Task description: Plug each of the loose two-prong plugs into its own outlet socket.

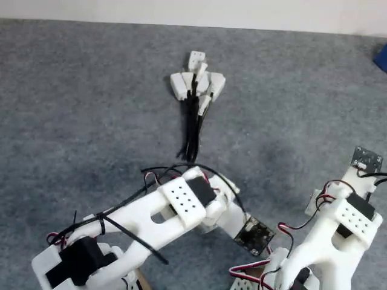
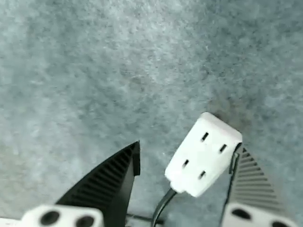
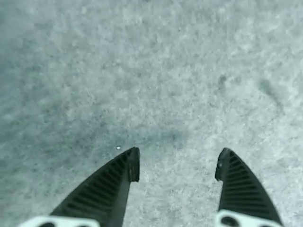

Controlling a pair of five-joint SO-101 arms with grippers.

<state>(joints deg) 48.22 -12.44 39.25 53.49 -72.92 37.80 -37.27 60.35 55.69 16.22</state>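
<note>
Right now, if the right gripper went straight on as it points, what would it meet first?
The right gripper would likely meet only the grey mat; nothing else lies in that line.

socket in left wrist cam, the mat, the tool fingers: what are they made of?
The socket looks like white moulded plastic: smooth, with a slight sheen, rounded edges and clean-cut slots.
The mat is probably grey felt or short-pile carpet, with a fuzzy, mottled fibre texture.
The tool fingers are matte black plastic with fine ridges across the inner face, possibly 3D-printed.
</note>
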